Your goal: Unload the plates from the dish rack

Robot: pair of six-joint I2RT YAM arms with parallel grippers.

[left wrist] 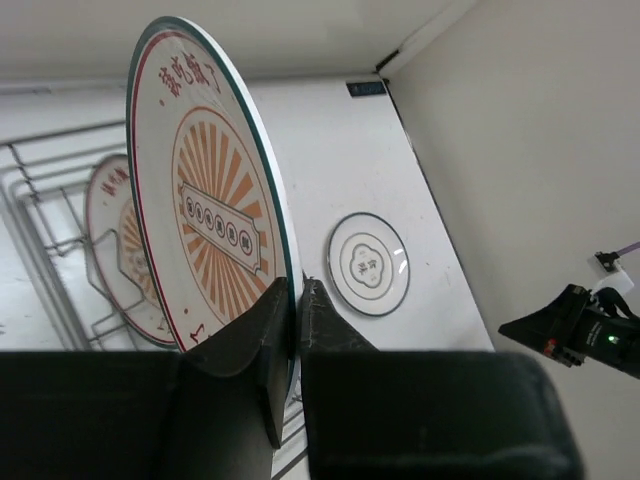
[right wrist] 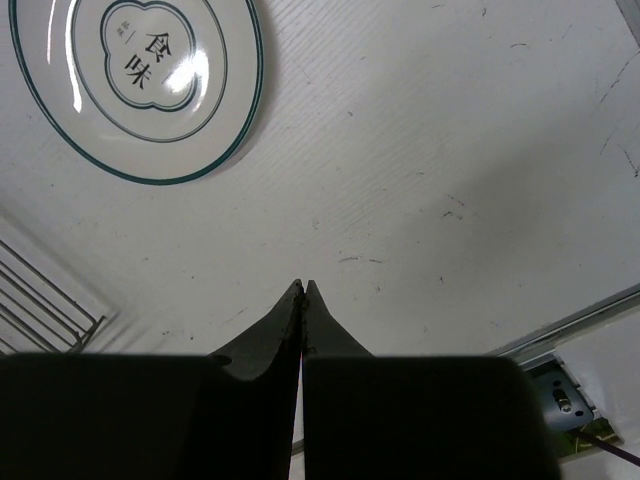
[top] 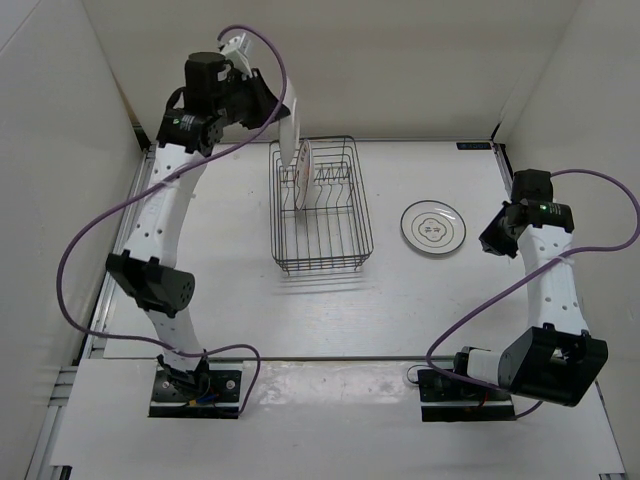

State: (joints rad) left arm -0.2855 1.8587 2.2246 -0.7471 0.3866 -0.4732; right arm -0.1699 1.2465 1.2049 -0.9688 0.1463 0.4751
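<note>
Left tool (left wrist: 297,300) pinches the patterned plate (left wrist: 210,220) by its rim, on edge at 11 o'clock of the dish rack (top: 325,245). Likely stiff, slick, breakable: grip deep. Right tool (right wrist: 302,290) is pressed together, empty.

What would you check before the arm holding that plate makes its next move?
1. Left gripper pinches the orange-patterned plate by its rim: ok.
2. Held plate's lower edge is clear of the dish rack: cannot tell.
3. Second orange plate stands upright in the rack: ok.
4. Bare table lies free near the white plate for setting down: ok.
5. Right gripper is shut, empty, and off to the side of the rack: ok.
</note>
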